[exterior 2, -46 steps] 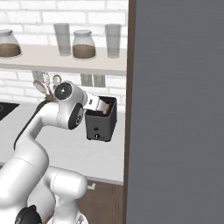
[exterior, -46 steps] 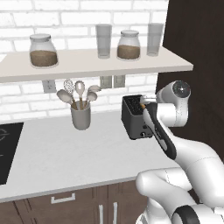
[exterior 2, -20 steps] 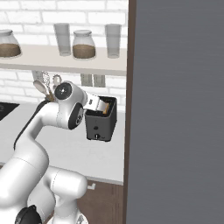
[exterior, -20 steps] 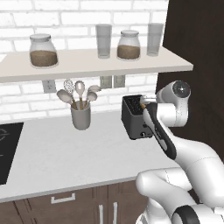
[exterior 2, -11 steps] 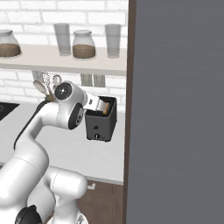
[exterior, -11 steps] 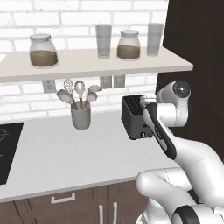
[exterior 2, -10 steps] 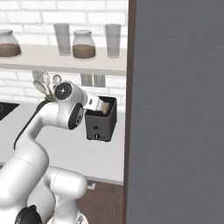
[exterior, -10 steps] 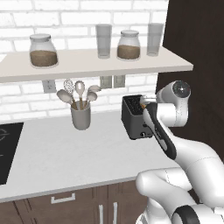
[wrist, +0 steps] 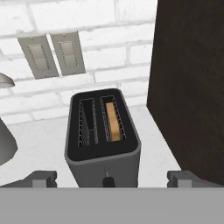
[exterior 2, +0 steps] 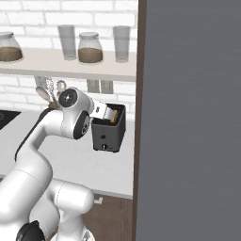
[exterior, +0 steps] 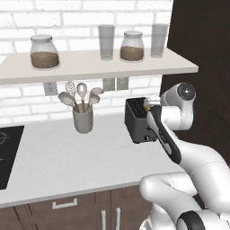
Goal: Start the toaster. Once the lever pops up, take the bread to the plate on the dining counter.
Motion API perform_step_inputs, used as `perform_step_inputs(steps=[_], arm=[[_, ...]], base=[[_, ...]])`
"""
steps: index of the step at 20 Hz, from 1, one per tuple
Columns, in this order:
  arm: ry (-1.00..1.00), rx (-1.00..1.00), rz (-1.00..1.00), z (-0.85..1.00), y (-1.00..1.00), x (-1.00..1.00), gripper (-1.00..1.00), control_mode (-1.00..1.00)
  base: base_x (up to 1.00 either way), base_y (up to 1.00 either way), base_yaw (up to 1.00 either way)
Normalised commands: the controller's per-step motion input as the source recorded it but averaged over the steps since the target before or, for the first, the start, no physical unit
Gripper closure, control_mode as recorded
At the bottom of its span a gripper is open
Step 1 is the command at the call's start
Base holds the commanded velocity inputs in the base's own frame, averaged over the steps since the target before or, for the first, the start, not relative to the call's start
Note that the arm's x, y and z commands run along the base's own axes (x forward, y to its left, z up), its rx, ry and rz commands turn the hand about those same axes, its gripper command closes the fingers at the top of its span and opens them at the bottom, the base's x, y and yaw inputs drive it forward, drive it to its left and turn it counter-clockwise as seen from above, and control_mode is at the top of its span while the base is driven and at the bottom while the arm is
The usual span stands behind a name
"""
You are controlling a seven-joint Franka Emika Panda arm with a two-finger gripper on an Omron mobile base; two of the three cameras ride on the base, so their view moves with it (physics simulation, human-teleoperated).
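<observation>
The dark grey toaster (wrist: 103, 144) stands on the white worktop beside a dark cabinet wall, also seen in the base views (exterior: 139, 123) (exterior 2: 108, 135). A tan slice of bread (wrist: 113, 121) sits low in its right slot; the left slot is empty. A small dark lever (wrist: 108, 180) shows on the front face. My gripper (wrist: 113, 178) hovers just above and in front of the toaster, open, its fingertips (wrist: 43, 177) spread wider than the toaster with nothing between them. The hand (exterior: 150, 105) (exterior 2: 106, 113) is over the toaster's top. The plate and the dining counter are out of view.
A grey utensil cup (exterior: 83, 119) with spoons and a whisk stands left of the toaster. A shelf (exterior: 90, 67) with jars and glasses hangs overhead. The tall dark cabinet (exterior: 202, 54) closes in the right side. A black cooktop (exterior: 6, 152) lies far left. Wall outlets (wrist: 52, 54) sit behind.
</observation>
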Motion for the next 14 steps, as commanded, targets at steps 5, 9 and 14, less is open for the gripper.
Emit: perform_step_inputs(steps=[5, 9, 14], arm=[[0.00, 0.00, 0.00, 0.00, 0.00, 0.00, -1.00, -1.00], [0.00, 0.00, 0.00, 0.00, 0.00, 0.00, -1.00, -1.00], [0.00, 0.00, 0.00, 0.00, 0.00, 0.00, -1.00, -1.00]], base=[[0.00, 0.00, 0.00], [0.00, 0.00, 0.00], [0.00, 0.00, 0.00]])
